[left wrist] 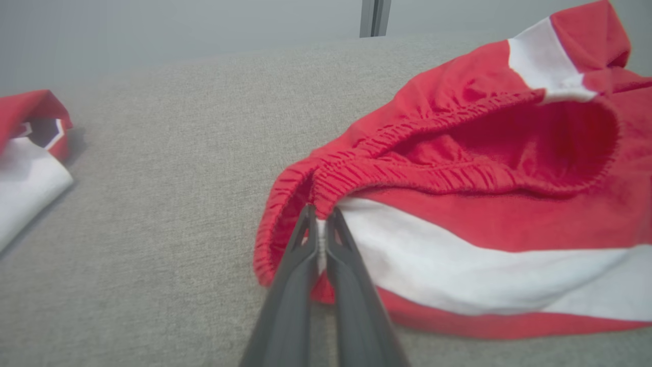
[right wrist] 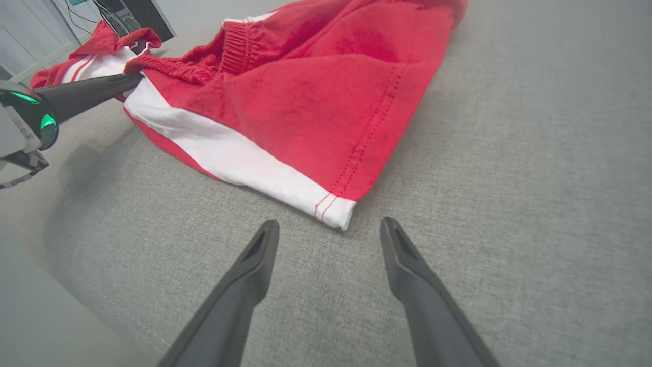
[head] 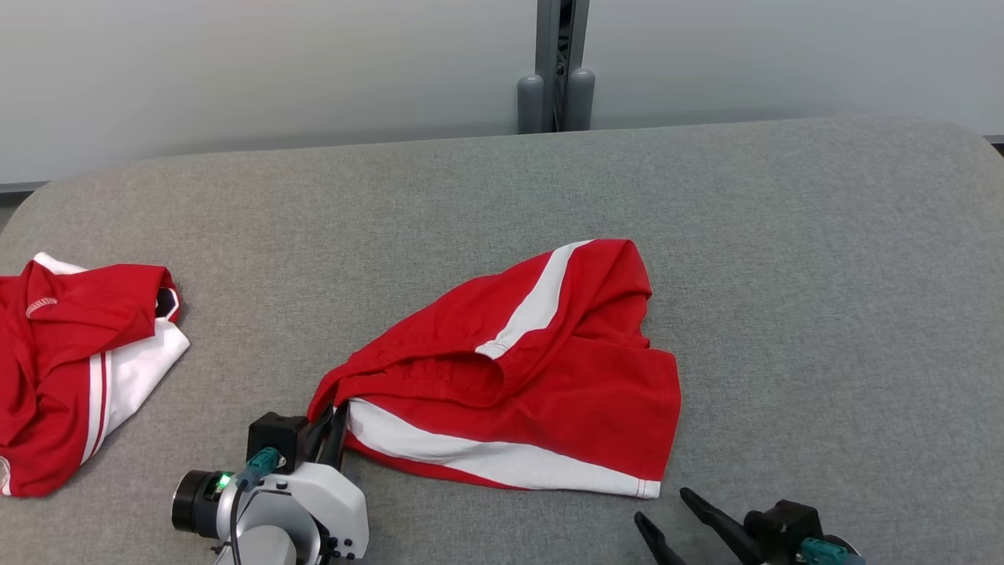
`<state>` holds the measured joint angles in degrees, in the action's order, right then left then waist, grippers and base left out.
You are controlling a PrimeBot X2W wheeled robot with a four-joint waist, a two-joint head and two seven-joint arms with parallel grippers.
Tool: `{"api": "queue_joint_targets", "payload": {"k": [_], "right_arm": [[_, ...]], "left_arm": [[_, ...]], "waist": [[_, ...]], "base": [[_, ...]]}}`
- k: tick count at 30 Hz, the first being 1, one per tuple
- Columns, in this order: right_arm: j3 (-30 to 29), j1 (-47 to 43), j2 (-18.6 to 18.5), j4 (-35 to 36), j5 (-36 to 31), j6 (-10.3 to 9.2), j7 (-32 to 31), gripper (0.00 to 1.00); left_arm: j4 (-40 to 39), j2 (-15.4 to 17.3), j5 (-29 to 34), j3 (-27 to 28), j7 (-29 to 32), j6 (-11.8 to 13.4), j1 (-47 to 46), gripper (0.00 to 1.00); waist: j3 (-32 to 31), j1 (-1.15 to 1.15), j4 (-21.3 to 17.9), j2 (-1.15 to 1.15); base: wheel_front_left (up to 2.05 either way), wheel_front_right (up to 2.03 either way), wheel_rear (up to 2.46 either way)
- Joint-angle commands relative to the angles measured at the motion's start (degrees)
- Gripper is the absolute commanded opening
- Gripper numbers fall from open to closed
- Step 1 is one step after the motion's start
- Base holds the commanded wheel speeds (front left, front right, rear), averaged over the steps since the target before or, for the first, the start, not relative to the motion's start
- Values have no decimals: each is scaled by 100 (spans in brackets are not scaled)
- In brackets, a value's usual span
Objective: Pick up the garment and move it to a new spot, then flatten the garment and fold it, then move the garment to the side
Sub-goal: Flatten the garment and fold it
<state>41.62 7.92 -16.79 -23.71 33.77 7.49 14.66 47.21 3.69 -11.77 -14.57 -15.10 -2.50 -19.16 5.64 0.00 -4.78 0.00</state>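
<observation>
The left gripper (head: 338, 411) sits at the lower left of the head view. Its two dark fingers are pressed together on the near corner of the red shorts (head: 565, 377). In the left wrist view the gripper (left wrist: 319, 213) pinches a sliver of white cloth between its tips, right where the gathered elastic waistband ends and the white side stripe begins. In the right wrist view the same gripper (right wrist: 136, 79) comes in from the upper left and bites that waistband corner.

The shorts (left wrist: 484, 219) lie crumpled on the grey cloth-covered table (head: 784, 275), just below the middle of the head view. The waistband gapes open toward the left gripper. One white stripe runs along the near edge and another slants up toward the top of the heap.

The right gripper (head: 661, 506) is at the lower right of the head view. Its fingers are spread wide and hold nothing. In its own wrist view the gripper (right wrist: 330, 224) is just beside the stitched hem corner of the shorts (right wrist: 305, 92) and does not touch it. That corner lies between the two tips and a little beyond them.

A second garment (head: 70, 353), red and white, lies bunched at the left edge of the table, well apart from the shorts. A grey post (head: 555, 71) stands against the pale wall (head: 235, 71) behind the far edge.
</observation>
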Motion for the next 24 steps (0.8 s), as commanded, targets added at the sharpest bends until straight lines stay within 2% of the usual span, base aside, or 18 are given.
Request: {"api": "queue_joint_targets", "payload": {"k": [1,11,24], "right_arm": [[117,116,-50,-57,29,1,24,100],[465,398,-3,-309,-58,1,54,100],[368,520,72,-469,-173,1,57,100]], "left_arm": [[-17,47,-22,-1,-14,-23,34,0],[-51,38,-28,-42,-14,-47,37,0],[-107,32,-25,-80,-14,-35,32,0]], "waist": [[5,0,15,0],[32,0,113,0],[149,0,233,0]], "base": [[0,0,0],[0,0,0],[0,0,0]]}}
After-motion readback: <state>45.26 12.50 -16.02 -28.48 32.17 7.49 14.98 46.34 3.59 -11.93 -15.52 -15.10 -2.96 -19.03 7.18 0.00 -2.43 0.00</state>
